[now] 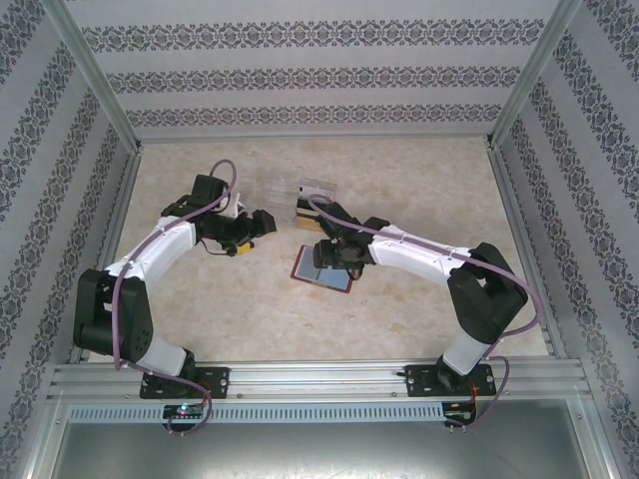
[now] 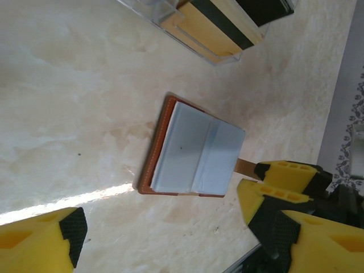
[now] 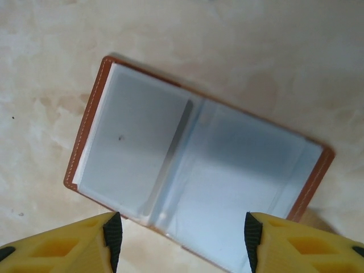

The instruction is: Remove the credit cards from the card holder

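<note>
The card holder (image 1: 321,267) lies open on the table, brown leather with pale plastic sleeves (image 3: 187,165). In the left wrist view the card holder (image 2: 193,151) sits mid-frame. My right gripper (image 3: 182,236) hovers open over its near edge, with nothing between the fingers. It sits just above the holder (image 1: 334,251). My left gripper (image 2: 165,227) is open over bare table, apart from the holder, to its left (image 1: 262,225). Tan credit cards (image 2: 219,28) with black stripes stand in a clear box (image 1: 315,203) behind the holder.
A thin tan strip (image 2: 245,165) pokes out at the holder's edge toward a finger (image 2: 287,172) of the right gripper. Patterned walls and metal posts enclose the table (image 1: 419,180). A metal rail (image 1: 319,377) runs along the near edge.
</note>
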Robot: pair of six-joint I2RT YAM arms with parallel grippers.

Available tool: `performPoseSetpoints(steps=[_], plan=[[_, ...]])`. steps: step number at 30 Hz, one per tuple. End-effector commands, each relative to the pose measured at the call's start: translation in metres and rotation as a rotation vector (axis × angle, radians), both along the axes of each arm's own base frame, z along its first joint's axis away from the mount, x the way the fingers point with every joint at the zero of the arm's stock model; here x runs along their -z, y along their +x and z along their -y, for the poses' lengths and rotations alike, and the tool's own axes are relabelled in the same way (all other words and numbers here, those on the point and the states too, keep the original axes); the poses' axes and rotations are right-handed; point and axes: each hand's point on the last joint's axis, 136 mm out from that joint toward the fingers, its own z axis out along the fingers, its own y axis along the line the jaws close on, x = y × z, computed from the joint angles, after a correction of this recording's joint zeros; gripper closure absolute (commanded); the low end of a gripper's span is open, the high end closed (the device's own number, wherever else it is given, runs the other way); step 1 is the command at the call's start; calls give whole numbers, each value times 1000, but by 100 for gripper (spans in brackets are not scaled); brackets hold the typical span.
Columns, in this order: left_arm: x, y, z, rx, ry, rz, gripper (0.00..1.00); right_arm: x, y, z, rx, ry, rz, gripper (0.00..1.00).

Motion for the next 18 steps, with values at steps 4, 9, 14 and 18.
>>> performPoseSetpoints(steps=[4,9,14,18], plan=[[10,5,18,10,21,2,20,9,12,-14,189,10,13,40],[23,5,20,-7,28,-29,26,27,15,-8,183,-92,-1,42],[38,3,32,20,6,-69,39,45,13,-5,148,-153,-33,42],[48,2,43,41,-21,-101,50,59,9,4,128,-221,-60,43]])
